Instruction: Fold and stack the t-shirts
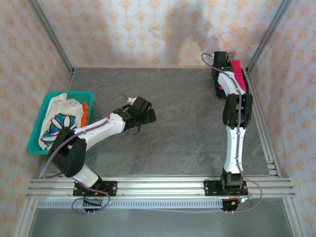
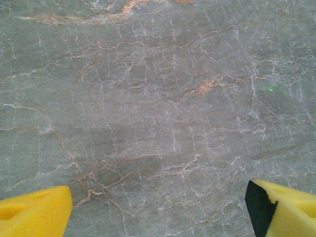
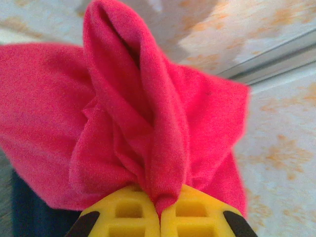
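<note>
A bright red t-shirt [image 3: 148, 113] bunches up in front of my right gripper [image 3: 159, 210], whose yellow fingers are shut on a fold of it. From above, that red shirt [image 1: 239, 75] hangs at the far right corner by the right gripper [image 1: 220, 63], over a dark navy t-shirt [image 1: 218, 89] on the table. The white flower-print t-shirt [image 1: 59, 121] lies in the teal basket [image 1: 35, 133] at the left. My left gripper [image 1: 146, 112] hovers over mid-table, open; its yellow fingertips [image 2: 34, 215] stand far apart with bare stone between them.
The grey marbled tabletop [image 1: 182, 128] spreads between the arms. Patterned walls and metal frame posts [image 1: 266, 34] close in the back and sides. An aluminium rail [image 1: 163, 186] runs along the near edge.
</note>
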You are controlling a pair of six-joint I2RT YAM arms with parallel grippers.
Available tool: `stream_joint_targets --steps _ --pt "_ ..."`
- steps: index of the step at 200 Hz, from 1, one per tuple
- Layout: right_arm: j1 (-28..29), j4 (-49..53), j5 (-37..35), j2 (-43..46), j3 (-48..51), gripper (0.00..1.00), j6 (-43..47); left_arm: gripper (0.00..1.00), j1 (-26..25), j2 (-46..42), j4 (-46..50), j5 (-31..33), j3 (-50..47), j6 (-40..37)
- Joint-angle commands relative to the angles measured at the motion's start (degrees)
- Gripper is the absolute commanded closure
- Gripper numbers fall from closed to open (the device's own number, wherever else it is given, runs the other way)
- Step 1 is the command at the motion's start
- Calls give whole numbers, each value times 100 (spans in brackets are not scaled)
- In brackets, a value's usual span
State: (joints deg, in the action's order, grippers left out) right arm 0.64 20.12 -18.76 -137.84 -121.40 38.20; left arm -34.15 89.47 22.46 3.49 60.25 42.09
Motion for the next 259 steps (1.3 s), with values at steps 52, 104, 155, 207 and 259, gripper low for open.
stream_joint_targets --steps 52,104,155,207,259 --pt "-167 900 1571 600 121 40 -964 8 -57 -49 -49 89 -49 -16" --pt "-507 -362 2557 1975 1710 17 -2260 8 -65 -259 -338 159 -161 -222" --pt "-661 -2376 2774 3668 4316 5 -3556 0 -7 -989 -508 1368 -247 -1248" --pt "-704 -3795 2569 4806 6302 1 -4096 0 447 -2086 -1660 1912 -1377 -2222" --pt "-1192 -3790 3122 4189 5816 0 -4382 0 990 -3433 -2556 1964 -2720 -2906"
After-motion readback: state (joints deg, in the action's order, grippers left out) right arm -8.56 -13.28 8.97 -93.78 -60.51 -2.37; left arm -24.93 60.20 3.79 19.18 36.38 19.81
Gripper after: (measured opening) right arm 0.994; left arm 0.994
